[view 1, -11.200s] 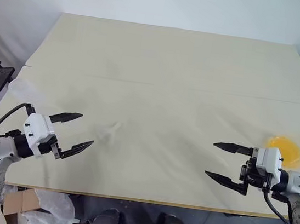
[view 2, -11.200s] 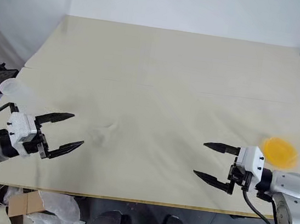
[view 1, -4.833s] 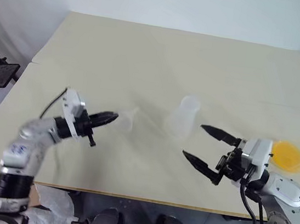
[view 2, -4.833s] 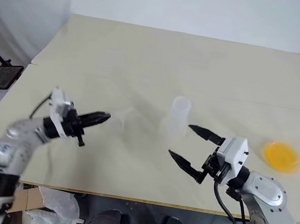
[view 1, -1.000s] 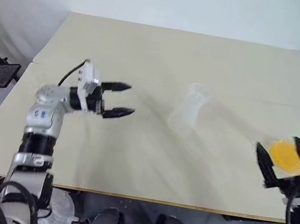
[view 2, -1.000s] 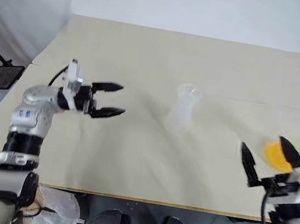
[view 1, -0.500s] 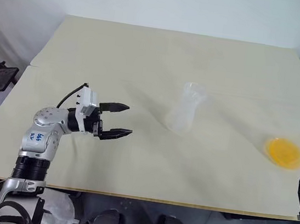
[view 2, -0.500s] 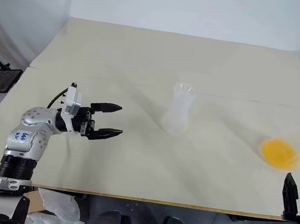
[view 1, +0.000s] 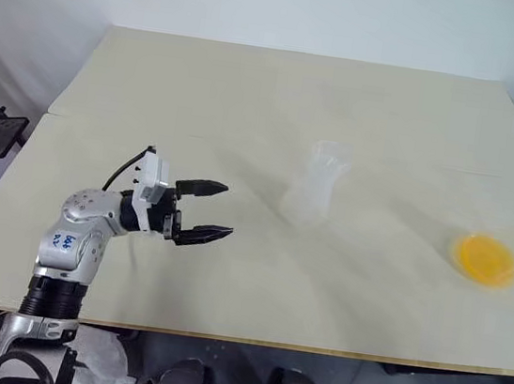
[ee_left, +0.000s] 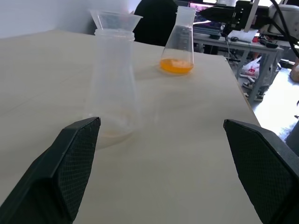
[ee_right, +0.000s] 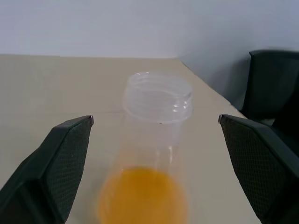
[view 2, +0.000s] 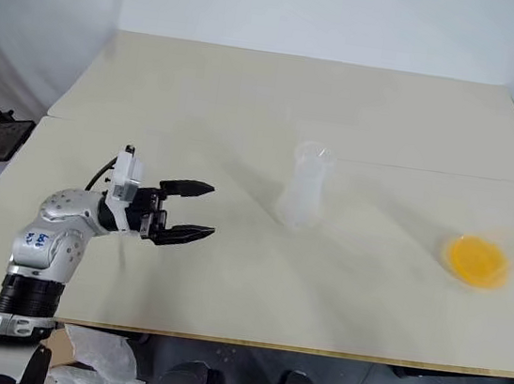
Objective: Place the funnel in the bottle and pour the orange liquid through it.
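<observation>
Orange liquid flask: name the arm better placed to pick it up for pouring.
Right. Its open tool already frames the flask of orange liquid; the left tool sits short of the funnel-topped bottle.

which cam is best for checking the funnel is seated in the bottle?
Left wrist view: from the side, the funnel sits with its cone on the neck of the bottle. In the head views it is a faint clear rim atop the bottle, seating unreadable.

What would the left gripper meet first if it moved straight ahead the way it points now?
Probably the bottle, which has the funnel in its neck. It stands ahead of the open left gripper, though slightly off its centre line, so depth is uncertain.
</observation>
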You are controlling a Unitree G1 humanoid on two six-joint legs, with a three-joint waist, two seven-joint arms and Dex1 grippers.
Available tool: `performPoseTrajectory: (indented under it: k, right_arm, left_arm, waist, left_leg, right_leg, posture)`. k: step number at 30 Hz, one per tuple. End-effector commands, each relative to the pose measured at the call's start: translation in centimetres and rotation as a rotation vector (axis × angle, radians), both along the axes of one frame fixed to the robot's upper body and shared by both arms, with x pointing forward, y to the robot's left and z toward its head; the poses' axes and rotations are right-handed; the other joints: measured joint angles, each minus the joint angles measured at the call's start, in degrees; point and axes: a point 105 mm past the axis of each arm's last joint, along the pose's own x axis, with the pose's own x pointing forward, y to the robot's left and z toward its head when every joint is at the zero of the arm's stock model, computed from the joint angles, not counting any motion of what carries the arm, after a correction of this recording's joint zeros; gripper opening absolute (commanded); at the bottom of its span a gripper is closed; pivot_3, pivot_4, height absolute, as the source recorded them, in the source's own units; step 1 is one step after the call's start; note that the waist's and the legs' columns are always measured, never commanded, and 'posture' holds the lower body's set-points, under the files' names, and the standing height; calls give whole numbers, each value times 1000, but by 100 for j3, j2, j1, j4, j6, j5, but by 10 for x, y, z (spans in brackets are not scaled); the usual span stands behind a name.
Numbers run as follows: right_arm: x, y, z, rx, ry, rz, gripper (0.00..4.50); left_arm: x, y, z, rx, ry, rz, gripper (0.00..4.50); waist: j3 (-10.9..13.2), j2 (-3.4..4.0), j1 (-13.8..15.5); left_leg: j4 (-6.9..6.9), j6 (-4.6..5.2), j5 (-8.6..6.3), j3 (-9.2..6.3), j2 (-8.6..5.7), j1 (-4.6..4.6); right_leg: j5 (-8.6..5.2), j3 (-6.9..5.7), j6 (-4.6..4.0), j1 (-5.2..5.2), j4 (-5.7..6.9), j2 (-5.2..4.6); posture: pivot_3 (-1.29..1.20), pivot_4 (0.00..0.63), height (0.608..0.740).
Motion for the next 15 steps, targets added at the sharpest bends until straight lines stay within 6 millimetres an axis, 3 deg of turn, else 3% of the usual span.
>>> performPoseTrajectory:
  k: [1,11,15]
  right_arm:
    - [4,-7,6,2,-11,-9,4500]
    - [43,-3,4,19,9,87,4500]
    - [48,-5,9,-8,2,84,4500]
  left_arm:
    - [-5,-1,11,-24,-49,-1,4473]
    - [-8,1,12,-36,-75,28,4473]
    - [-8,0,12,-42,-77,36,4473]
  waist:
    - [0,0,-1]
    - [0,0,-14]
    - [0,0,-13]
  left_leg:
    - [0,0,0,0,0,0]
    - [0,0,0,4,2,-1]
    - [0,0,0,6,0,-2]
  right_leg:
    - [0,0,0,0,0,0]
    - [0,-1,1,0,-3,0]
    - [1,-1,2,0,-5,-1]
  posture:
    - [0,150,740]
    - [0,150,740]
    - [0,150,740]
